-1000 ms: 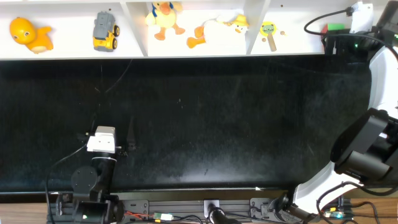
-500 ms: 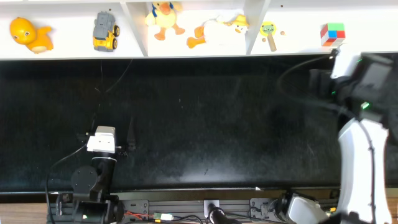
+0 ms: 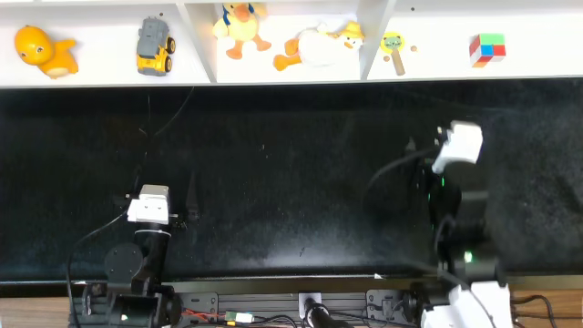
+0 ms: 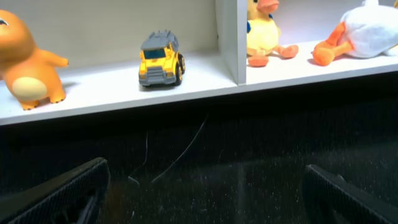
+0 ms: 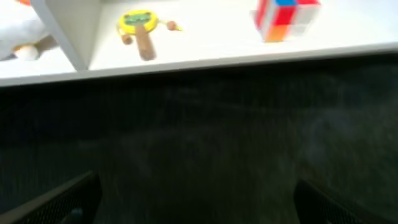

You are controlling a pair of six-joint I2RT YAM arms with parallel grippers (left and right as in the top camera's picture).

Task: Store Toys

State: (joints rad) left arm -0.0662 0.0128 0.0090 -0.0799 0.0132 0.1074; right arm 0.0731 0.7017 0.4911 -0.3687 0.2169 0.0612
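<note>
Black mat (image 3: 291,182) under a white toy shelf (image 3: 273,76) — left fingers (image 4: 74,185) and right fingers (image 5: 62,198) apart

Smooth black surface over the table (image 3: 291,191), faintly reflective and streaked with pale scuffs. Smooth white board with a low sheen for the shelf (image 3: 273,75) along the table's far edge. Hard, smooth plastic on the orange figure (image 4: 25,62), the yellow truck (image 4: 160,59) and the cube (image 5: 286,17) — slightly glossy. Soft plush on the duck (image 4: 261,28) and the white goose (image 4: 373,31). Plain wood on the rattle (image 5: 144,45) handle.
</note>
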